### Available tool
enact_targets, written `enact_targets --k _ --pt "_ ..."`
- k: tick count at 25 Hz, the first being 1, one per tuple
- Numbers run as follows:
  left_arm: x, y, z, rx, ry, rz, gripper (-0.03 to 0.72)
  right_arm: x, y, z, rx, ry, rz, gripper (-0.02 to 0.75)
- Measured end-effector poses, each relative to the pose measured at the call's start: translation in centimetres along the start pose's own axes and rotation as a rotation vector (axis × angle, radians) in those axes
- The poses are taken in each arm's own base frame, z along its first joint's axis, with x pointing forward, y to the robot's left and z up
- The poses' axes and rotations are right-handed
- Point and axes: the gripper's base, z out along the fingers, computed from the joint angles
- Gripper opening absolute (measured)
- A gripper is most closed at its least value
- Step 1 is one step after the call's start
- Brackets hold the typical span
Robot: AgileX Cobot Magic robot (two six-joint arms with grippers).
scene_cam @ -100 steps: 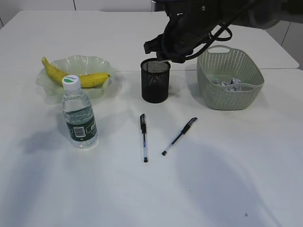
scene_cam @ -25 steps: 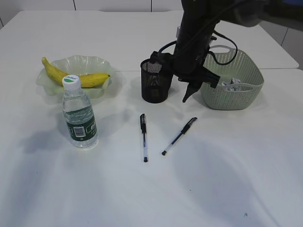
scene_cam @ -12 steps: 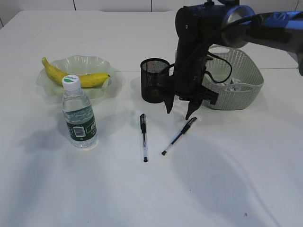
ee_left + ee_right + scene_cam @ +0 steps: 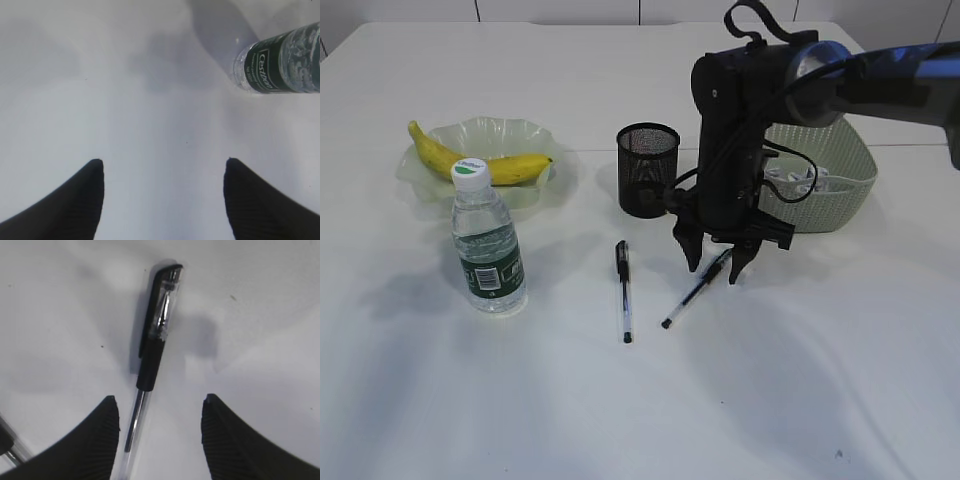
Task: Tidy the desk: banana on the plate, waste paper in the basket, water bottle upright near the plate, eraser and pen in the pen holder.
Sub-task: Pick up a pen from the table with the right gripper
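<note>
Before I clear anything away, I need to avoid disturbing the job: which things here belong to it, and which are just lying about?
Belong:
pen under the right gripper
second pen
pen holder
banana
plate
water bottle
basket
waste paper

Lying about:
nothing visible

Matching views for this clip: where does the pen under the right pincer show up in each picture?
Exterior view: the pen lies slanted right of centre, cap end between the open right pincer tips.
Left wrist view: not in it; only the water bottle and bare table.
Right wrist view: the pen runs from top centre down between the tips.
Shared landmark: the right pincer.
</note>
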Motion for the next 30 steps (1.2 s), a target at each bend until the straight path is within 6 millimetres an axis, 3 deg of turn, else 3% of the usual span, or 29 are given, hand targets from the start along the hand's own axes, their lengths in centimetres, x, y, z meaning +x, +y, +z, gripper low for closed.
enact_targets --k 15,23,30 --pt "0.0 0.0 0.0 0.0 -0.003 0.0 0.528 -0.3 0.0 0.0 -0.002 -0.031 0.079 0.393" --pt "0.0 0.0 0.0 0.0 -0.003 0.0 0.528 -0.3 0.1 2.2 0.031 -0.009 0.081 0.389" --pt "-0.1 0.0 0.0 -0.001 -0.008 0.0 0.528 -0.6 0.3 2.5 0.016 -0.032 0.082 0.377"
